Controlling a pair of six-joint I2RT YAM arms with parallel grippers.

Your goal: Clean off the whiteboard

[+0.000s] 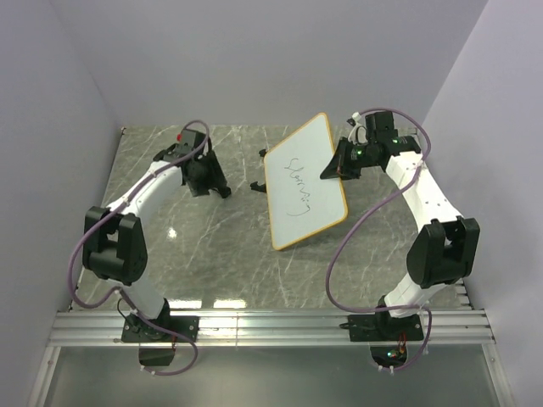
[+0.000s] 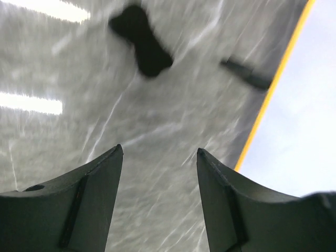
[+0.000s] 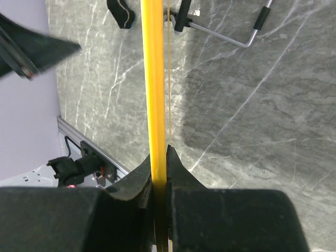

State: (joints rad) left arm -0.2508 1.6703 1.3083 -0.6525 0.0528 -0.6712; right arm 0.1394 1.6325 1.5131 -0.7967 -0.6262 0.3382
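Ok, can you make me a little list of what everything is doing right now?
board: white, with black scribbles on it, not wiped yet
right gripper: shut on the board's yellow edge, holding it tilted
left gripper: open and empty, over the table
eraser: dark, bow-tie shaped, lying on the table, nothing holding it
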